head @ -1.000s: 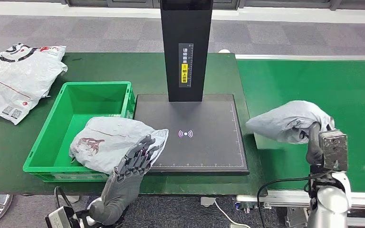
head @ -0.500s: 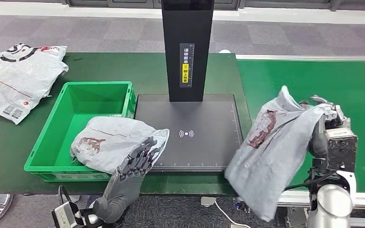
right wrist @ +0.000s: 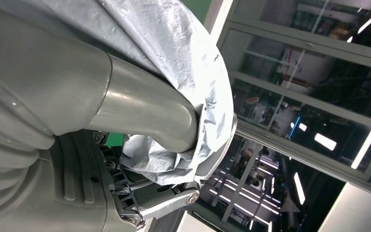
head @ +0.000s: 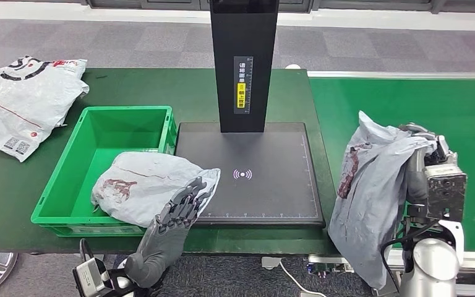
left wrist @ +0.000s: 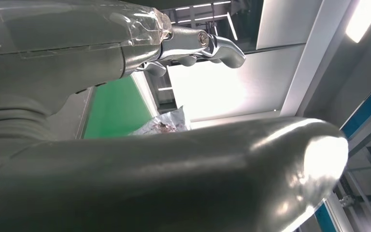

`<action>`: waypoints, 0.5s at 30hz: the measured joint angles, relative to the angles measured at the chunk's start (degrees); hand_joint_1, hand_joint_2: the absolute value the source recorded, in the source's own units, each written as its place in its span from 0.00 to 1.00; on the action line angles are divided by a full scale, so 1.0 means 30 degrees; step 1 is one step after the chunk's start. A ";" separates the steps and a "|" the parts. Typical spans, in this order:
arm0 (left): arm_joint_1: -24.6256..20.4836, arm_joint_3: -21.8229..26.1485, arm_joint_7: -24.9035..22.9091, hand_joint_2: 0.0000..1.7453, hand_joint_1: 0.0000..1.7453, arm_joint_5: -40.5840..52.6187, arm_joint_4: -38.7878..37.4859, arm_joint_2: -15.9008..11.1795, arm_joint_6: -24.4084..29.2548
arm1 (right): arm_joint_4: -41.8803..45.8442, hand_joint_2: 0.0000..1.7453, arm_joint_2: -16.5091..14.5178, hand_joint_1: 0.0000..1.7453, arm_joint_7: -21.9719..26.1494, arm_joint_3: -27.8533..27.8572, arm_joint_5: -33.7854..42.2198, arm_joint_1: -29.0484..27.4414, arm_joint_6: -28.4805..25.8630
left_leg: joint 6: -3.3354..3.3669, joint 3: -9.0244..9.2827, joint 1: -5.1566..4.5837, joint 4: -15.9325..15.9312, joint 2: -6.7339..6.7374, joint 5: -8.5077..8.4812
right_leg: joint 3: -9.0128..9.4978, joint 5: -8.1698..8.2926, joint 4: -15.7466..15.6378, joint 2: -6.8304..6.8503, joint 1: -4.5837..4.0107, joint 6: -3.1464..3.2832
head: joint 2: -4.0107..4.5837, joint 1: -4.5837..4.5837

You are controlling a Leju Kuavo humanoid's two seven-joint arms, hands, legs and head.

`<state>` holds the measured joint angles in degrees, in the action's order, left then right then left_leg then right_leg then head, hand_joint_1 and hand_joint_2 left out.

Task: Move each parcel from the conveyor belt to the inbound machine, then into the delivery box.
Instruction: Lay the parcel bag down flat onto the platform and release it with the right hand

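— Since a second ago that grey parcel [head: 371,204] has changed shape over the conveyor belt [head: 457,111]: it was a rounded bundle held above the green surface, and now it hangs long and limp from the right hand [head: 422,143].

— Is the hand really clamped on it?

— Yes, the crinkled plastic film is bunched at the top between thumb and fingers, as the right wrist view shows too. The bag drapes down past the front edge of the belt, with a dark red print showing on its creased side, just beside the inbound machine [head: 250,173].

— And the machine?

— A flat, matte black plate with a small glowing signal mark in the middle and a tall black post [head: 243,62] bearing a yellow label.

— The left hand [head: 176,213]?

— Fingers straight and slightly spread, holding nothing, hovering at the near edge of a second grey parcel [head: 145,185]; I cannot tell whether they touch it. That puffy, wrinkled bag lies half in the green plastic delivery box [head: 86,154] and half over its rim onto the black plate.

— Anything else?

— A white printed mailer bag [head: 25,105] lies flat at the far left of the green table [head: 12,185].
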<state>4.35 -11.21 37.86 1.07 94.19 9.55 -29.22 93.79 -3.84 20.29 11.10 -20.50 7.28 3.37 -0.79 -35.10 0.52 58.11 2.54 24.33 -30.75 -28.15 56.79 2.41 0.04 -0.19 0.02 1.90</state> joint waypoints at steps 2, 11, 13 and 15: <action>-0.0027 0.0000 0.0000 0.00 0.00 -0.0004 -0.0040 0.0000 0.0000 | -0.0024 1.00 0.0013 1.00 0.0000 0.0000 0.0004 0.0000 0.0000 | 0.0000 0.0000 0.0000 0.0000 0.0000 0.0000 | 0.0000 0.0000 0.0001 0.0000 0.0001 0.0000 | 0.0000 0.0000; -0.0107 0.0000 0.0000 0.00 0.00 -0.0005 -0.0153 0.0000 0.0000 | -0.0056 1.00 0.0025 1.00 0.0002 -0.0002 0.0002 0.0001 0.0000 | 0.0000 0.0000 0.0000 0.0000 0.0000 0.0000 | 0.0003 0.0000 0.0001 0.0000 0.0003 0.0000 | 0.0002 0.0000; -0.0118 0.0002 0.0004 0.00 0.00 -0.0005 -0.0173 0.0000 -0.0016 | -0.0138 1.00 0.0025 1.00 -0.0024 -0.0014 -0.0051 0.0030 0.0011 | 0.0000 -0.0003 -0.0001 0.0000 0.0000 0.0000 | 0.0004 0.0000 0.0001 0.0000 0.0001 0.0000 | -0.0002 0.0000; -0.0141 0.0004 0.0007 0.00 0.00 -0.0005 -0.0195 0.0000 -0.0073 | -0.0423 1.00 0.0025 1.00 -0.0150 -0.0064 -0.0287 0.0187 0.0053 | 0.0000 -0.0005 0.0000 -0.0001 0.0002 0.0000 | 0.0004 0.0000 0.0002 -0.0001 -0.0001 0.0001 | -0.0003 0.0000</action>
<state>3.93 -11.20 37.88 1.05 93.61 9.55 -29.44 92.52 -3.76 19.84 10.91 -21.36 7.84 3.52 -0.79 -35.11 0.52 58.11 2.55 24.33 -30.74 -28.15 56.79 2.41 0.04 -0.19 0.01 1.90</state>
